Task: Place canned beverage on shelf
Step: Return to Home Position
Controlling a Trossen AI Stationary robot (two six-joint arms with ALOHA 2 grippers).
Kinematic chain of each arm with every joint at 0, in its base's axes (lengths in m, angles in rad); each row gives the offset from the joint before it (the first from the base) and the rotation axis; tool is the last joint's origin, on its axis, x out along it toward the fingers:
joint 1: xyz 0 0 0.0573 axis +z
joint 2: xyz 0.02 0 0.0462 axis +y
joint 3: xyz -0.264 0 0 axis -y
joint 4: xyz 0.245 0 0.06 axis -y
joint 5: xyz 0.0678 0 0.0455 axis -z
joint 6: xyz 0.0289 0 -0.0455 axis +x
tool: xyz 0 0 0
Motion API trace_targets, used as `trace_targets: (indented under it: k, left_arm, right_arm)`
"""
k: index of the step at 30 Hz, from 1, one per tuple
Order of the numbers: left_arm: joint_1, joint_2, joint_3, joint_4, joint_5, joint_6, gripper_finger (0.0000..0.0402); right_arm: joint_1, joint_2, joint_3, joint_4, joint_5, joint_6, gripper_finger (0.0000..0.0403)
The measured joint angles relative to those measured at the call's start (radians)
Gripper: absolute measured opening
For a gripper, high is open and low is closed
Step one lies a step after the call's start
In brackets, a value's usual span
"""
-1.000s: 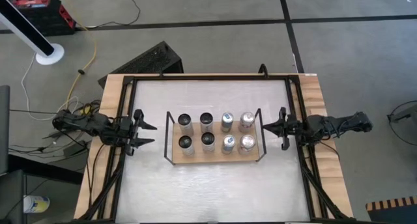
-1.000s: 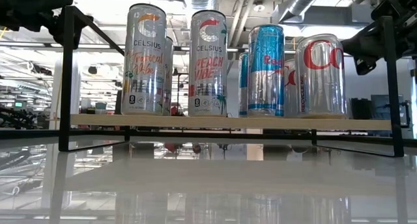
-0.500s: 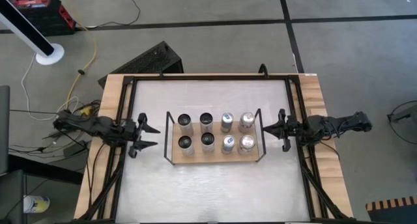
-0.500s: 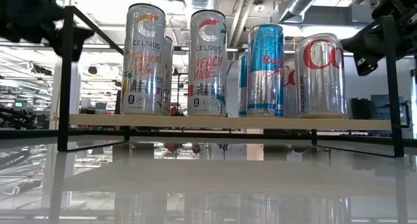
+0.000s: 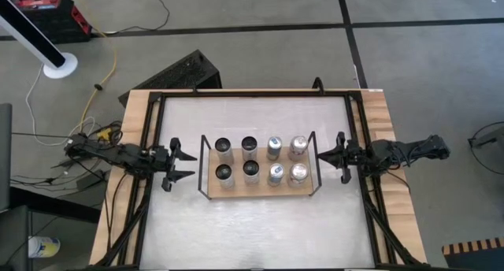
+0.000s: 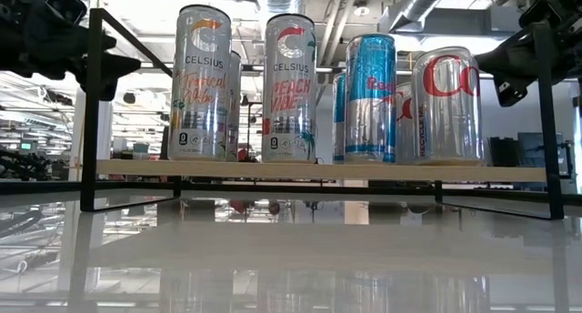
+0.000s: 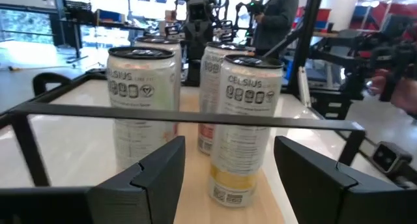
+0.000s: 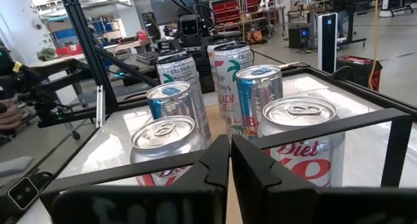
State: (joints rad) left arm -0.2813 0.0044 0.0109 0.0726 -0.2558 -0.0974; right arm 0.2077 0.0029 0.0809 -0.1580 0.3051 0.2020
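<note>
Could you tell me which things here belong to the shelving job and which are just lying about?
Job: light-wood shelf in black wire frame; tall silver cans, blue cans, red-silver cans standing on it; left gripper, right gripper flanking it.
Lying about: black perforated box, red-and-black case, white round base, on the floor.

A red case (image 5: 43,12) lies near a white stand (image 5: 59,64).
</note>
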Motion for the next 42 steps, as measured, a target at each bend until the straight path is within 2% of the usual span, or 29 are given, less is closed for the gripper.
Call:
trace_targets:
  k: [8,42]
  left_arm:
    - [0.000,0.000,-0.001,-0.003,-0.006,0.050,0.0219]
    - [0.000,0.000,-0.003,-0.003,-0.005,0.049,0.0219]
  right_arm:
    - [-0.001,0.001,-0.004,0.071,0.009,0.000,0.0046]
    - [-0.001,0.001,-0.001,0.081,0.008,0.000,0.0047]
